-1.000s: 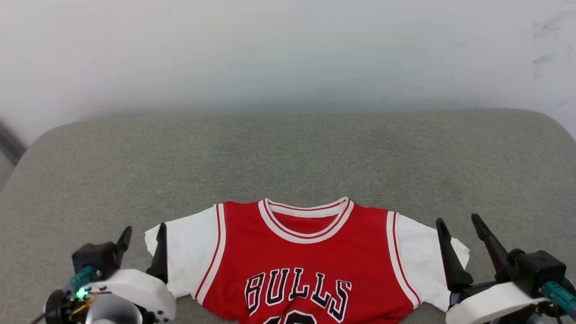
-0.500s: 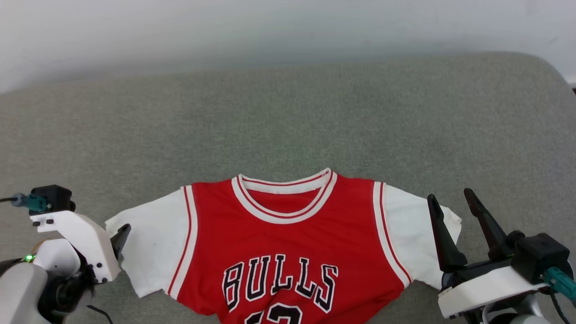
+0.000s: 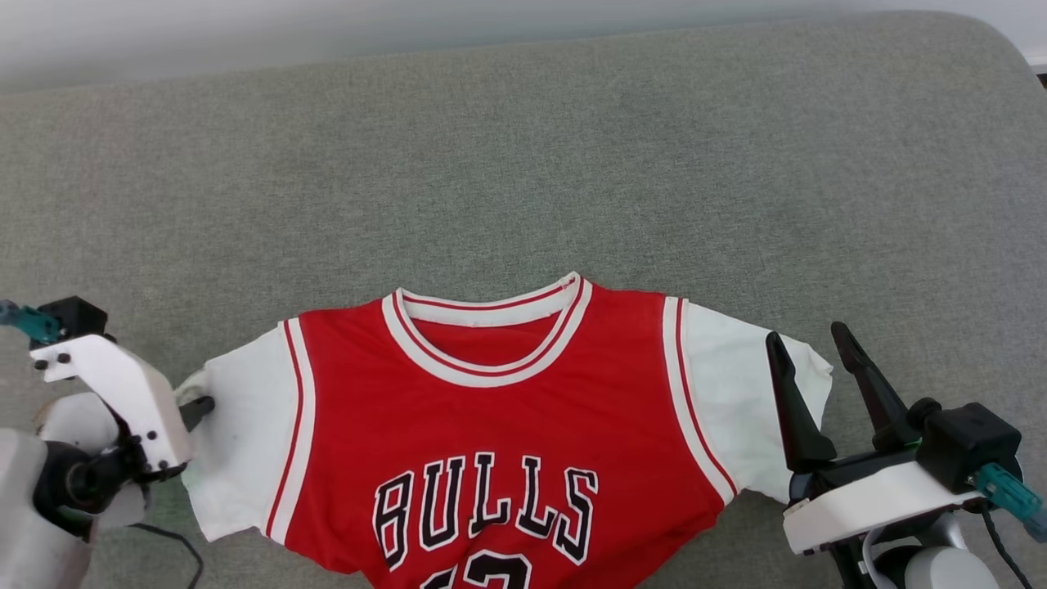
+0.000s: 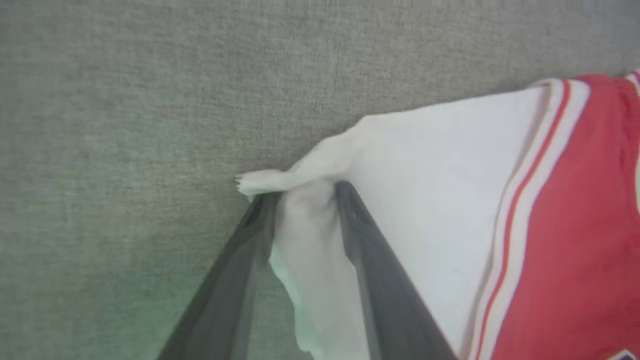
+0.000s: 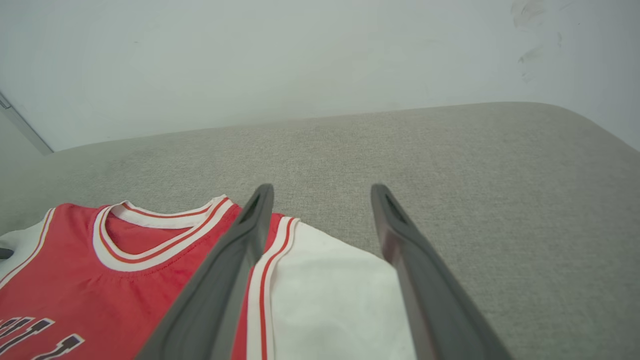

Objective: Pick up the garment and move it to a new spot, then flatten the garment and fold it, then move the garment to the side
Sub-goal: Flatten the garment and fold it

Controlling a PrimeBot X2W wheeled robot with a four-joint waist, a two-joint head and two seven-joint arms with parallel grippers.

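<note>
Here the garment (image 3: 491, 425) lies face up and spread flat on a grey padded surface (image 3: 523, 164), at the near side. Its collar (image 3: 483, 327) points to the far side and its lower part runs off the near edge of the head view. The black, white-outlined lettering (image 3: 487, 507) reads across the chest, with the top of a number just below it. Both white sleeves lie out to the sides.

The left gripper (image 4: 305, 194) is at the outer edge of the left sleeve (image 3: 237, 442). Its fingers (image 4: 370, 260) stand narrow, with a bunch of the white cloth gathered and pressed between them. A small point of the cloth sticks out past the tips onto the grey surface. The rest of that sleeve lies flat, out to the white-and-red striped trim (image 4: 520, 210).

The right gripper (image 3: 806, 331) is at the outer end of the right sleeve (image 3: 736, 384), its fingers wide apart and pointing to the far side. In the right wrist view the white sleeve shows between the fingers with nothing pinched. I cannot tell whether the tips touch the cloth or hang just above it.

A pale wall (image 5: 300, 60) rises beyond the far edge of the padded surface.
</note>
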